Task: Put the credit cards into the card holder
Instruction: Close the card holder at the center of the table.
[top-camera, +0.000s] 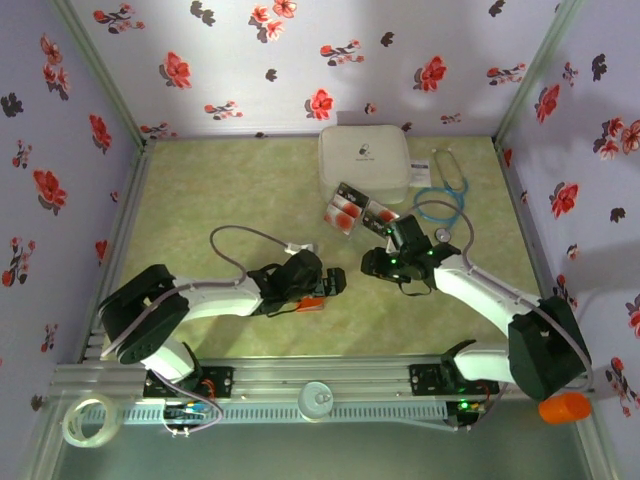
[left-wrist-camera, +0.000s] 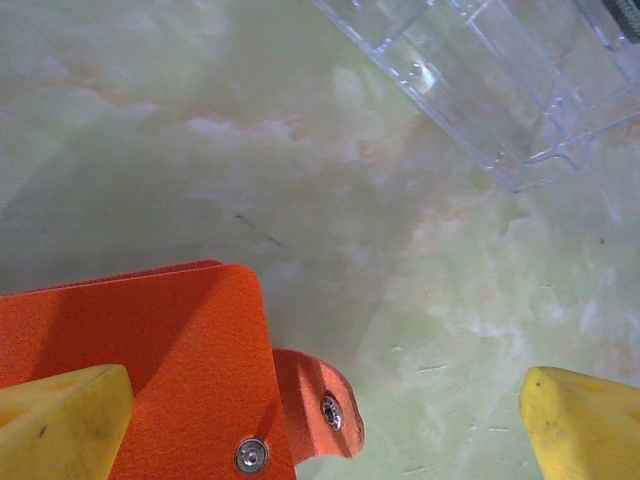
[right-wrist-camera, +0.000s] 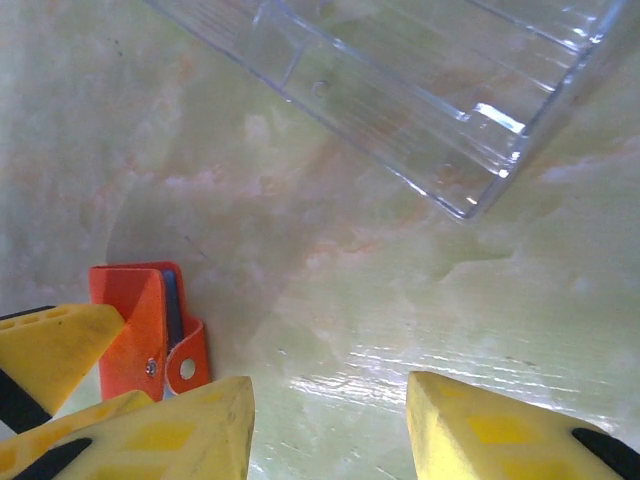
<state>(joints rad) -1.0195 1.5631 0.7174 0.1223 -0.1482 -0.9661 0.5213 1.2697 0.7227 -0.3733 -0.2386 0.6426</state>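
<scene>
**Hovering low over the card holder, nothing gripped**

One card holder (top-camera: 311, 302) lies flat on the green desk (top-camera: 230, 190), near the middle, just under my left jaws. From my right wrist its long axis runs up and down the frame, leaning a little left at the top. The snap tab sticks out at its lower right, and a grey-blue strip shows along its right edge. From above it is too covered for me to judge which way it points.

My left jaws are spread as wide as they go. One yellow fingertip (left-wrist-camera: 60, 425) overlaps the holder's near corner and the other stands well off over bare desk. Whether the first one touches the orange cover I cannot tell. My right jaws are partly spread with bare desk between the fingertips (right-wrist-camera: 510, 430), pinching nothing. The holder lies just beside them, to the left.

The credit cards (top-camera: 345, 208) lie well apart from the holder, farther back, in an overlapping cluster at the front edge of one white case (top-camera: 363, 160), tilted at different angles. I make out three or four, but the overlap leaves the count unsure. One stethoscope (top-camera: 447, 195) lies right of the case. One clear plastic tray (right-wrist-camera: 400, 90) sits beyond the holder.
</scene>
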